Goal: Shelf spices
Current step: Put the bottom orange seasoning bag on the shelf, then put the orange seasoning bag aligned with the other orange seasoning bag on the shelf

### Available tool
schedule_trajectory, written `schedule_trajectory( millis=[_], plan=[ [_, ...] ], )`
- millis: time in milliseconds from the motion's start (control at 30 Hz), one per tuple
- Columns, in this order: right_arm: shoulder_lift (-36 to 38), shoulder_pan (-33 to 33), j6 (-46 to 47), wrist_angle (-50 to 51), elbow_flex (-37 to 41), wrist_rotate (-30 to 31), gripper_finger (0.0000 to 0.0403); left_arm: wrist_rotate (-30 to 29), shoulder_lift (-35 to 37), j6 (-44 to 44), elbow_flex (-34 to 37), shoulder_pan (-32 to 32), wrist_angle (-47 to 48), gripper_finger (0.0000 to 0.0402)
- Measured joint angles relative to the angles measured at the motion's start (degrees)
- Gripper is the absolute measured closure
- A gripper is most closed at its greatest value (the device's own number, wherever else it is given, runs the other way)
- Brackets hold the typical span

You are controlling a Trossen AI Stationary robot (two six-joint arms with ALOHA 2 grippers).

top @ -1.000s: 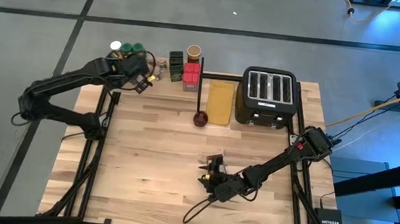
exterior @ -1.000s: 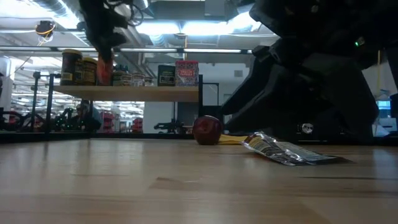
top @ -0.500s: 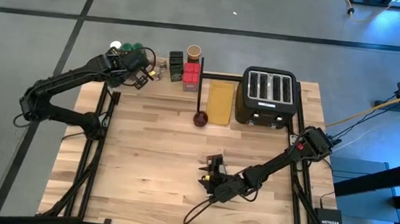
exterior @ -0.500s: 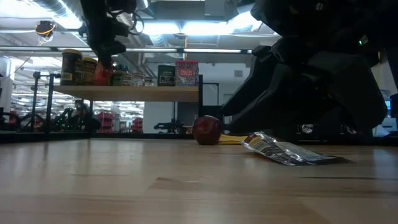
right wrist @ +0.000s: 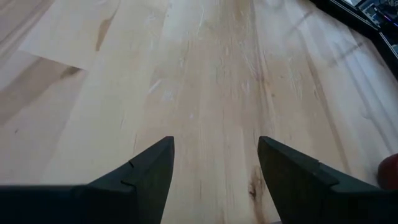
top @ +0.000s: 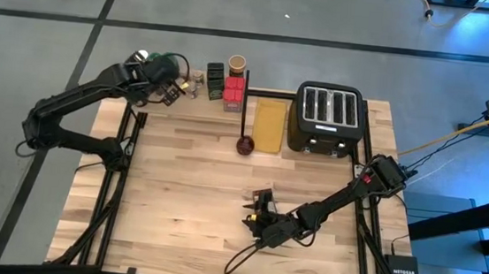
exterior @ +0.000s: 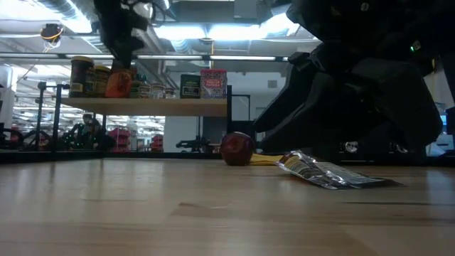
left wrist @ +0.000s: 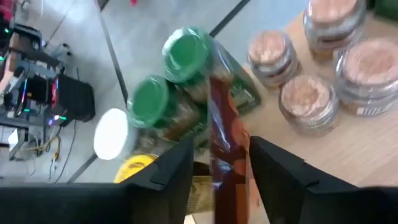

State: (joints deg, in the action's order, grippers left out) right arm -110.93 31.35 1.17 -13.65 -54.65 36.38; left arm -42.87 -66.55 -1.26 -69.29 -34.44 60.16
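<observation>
1. The left gripper (left wrist: pixel 217 171) hangs over the far left end of the shelf (exterior: pixel 142 107), its fingers a little apart around a red-brown packet (left wrist: pixel 227 146) (beside green-lidded jars (left wrist: pixel 186 53)).
2. The right gripper (right wrist: pixel 214 165) waits open, low over the table (top: pixel 188 176) near its front edge, beside a flat packet (exterior: pixel 327 173).

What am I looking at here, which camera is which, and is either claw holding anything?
Two robot arms work at a wooden table. One picture looks straight down, one looks level across the tabletop, and one sits on each wrist. The left gripper is at the shelf of spice jars, fingers parted around a red-brown spice standing there. The right gripper hangs open and empty over bare wood. A toaster and a foil packet also sit on the table.
</observation>
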Motion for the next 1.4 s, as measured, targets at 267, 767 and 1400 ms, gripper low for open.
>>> schedule_trajectory(
  millis=[267, 767, 1400],
  plan=[
    [0.0, 0.0, 0.0, 0.0, 0.0, 0.0, 0.0166, 0.0, 1.2, -2.3, -12.2, 0.4, 7.2, 0.0234],
    [9.9, 4.4, 6.0, 18.0, -0.1, 1.6, 0.0166, 25.2, 1.4, -9.1, -3.4, 28.3, -11.4, 0.0233],
    [11.9, 5.0, 24.6, 14.2, 15.5, 0.1, 0.0166, 25.2, -32.8, -10.4, 14.7, 46.4, -64.8, 0.0233]
  ],
)
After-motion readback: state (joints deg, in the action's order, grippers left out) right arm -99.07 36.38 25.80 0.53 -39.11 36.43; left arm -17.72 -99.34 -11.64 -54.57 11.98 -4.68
